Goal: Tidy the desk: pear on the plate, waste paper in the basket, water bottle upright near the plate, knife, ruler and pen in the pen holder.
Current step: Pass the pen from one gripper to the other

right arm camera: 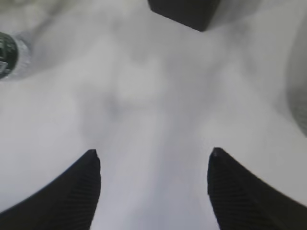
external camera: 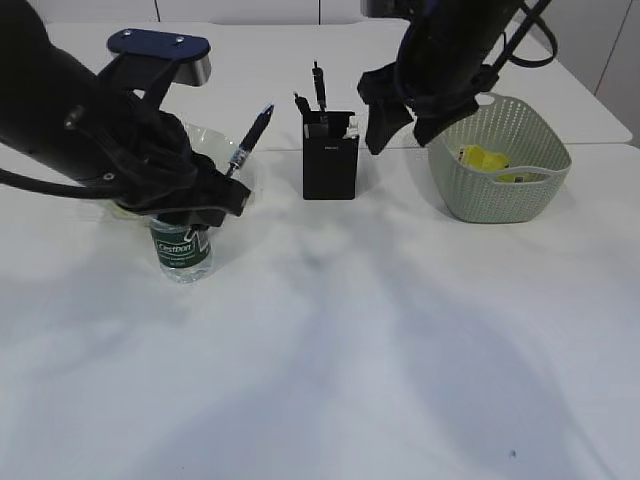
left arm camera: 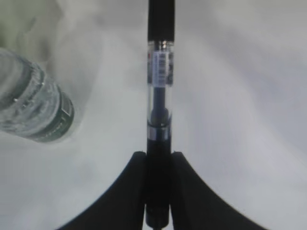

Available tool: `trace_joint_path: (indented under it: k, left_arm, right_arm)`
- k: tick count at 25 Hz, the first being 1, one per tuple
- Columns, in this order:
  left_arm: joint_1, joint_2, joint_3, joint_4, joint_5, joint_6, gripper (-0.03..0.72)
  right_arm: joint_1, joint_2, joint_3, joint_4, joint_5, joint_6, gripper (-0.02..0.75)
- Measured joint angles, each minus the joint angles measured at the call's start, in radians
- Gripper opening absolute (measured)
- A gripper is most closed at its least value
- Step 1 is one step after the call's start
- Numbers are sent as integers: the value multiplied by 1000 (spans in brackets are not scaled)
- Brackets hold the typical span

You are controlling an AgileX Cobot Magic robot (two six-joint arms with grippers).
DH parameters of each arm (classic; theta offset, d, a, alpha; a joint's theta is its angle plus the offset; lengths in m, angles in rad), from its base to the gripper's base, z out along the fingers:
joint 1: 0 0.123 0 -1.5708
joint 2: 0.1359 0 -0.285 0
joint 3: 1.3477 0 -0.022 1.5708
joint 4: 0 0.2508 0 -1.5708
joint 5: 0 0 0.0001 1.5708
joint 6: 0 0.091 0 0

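Water bottle upright right under the left end effector, plate just behind. Pen pinched at its lower end, long axis tilting up and right toward the pen holder. Right end effector spread wide, hanging between holder and basket, nothing held.

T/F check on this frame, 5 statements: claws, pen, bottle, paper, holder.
1. The left claw is shut on the pen. True.
2. The right claw holds the ruler. False: it is open and holds nothing.
3. The water bottle lies on its side. False: it stands upright.
4. The waste paper is in the basket. True.
5. The pen holder is empty. False: dark items stick up out of it.
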Motion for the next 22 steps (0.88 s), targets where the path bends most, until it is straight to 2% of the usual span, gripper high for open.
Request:
trace_joint_path:
  k: [6, 9, 22]
  left_arm:
    - [0, -16, 0, 213, 0, 0, 96]
    - [0, -29, 0, 262, 0, 0, 97]
    - [0, -48, 0, 244, -12, 0, 97]
  right_arm:
    - [0, 0, 0, -183, 10, -22, 515]
    - [0, 0, 0, -219, 12, -49, 515]
    - [0, 0, 0, -228, 14, -68, 515]
